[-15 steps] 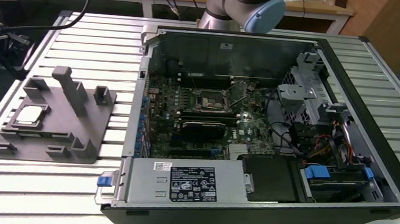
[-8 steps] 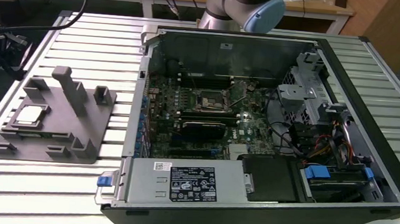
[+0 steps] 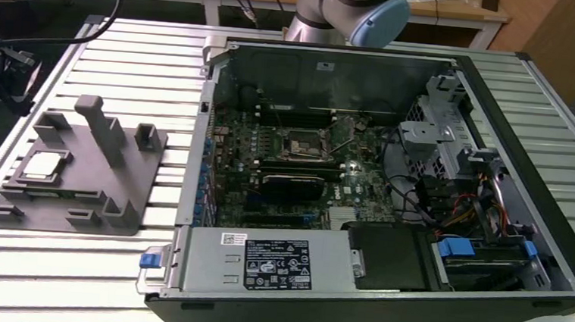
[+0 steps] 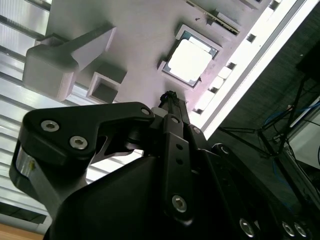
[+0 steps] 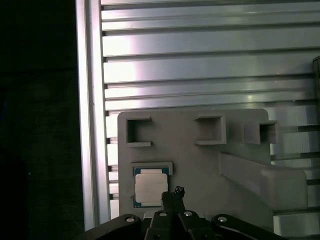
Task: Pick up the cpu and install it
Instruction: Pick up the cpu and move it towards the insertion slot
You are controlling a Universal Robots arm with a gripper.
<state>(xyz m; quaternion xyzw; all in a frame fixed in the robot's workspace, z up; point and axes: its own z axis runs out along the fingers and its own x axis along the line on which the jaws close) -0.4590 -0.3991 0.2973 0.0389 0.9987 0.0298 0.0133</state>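
The cpu (image 3: 44, 165), a small square chip with a pale metal top, lies flat in a square recess of the grey plastic tray (image 3: 113, 194) at the exterior view's left. Both wrist views show the cpu (image 4: 189, 60) (image 5: 150, 186) from above, seated in the tray (image 5: 200, 160). My gripper (image 5: 172, 194) (image 4: 170, 97) hangs above the tray, its black fingertips pressed together with nothing between them, close beside the chip's edge in the pictures. The black square socket (image 3: 301, 143) sits on the motherboard inside the open computer case (image 3: 526, 223).
The tray carries a tall upright post (image 3: 102, 129) and several small raised blocks. The case holds a power supply (image 3: 270, 262), drive cage (image 3: 441, 134) and cables. Both rest on a ribbed metal table (image 3: 57, 266), whose edge (image 5: 90, 125) runs close to the tray.
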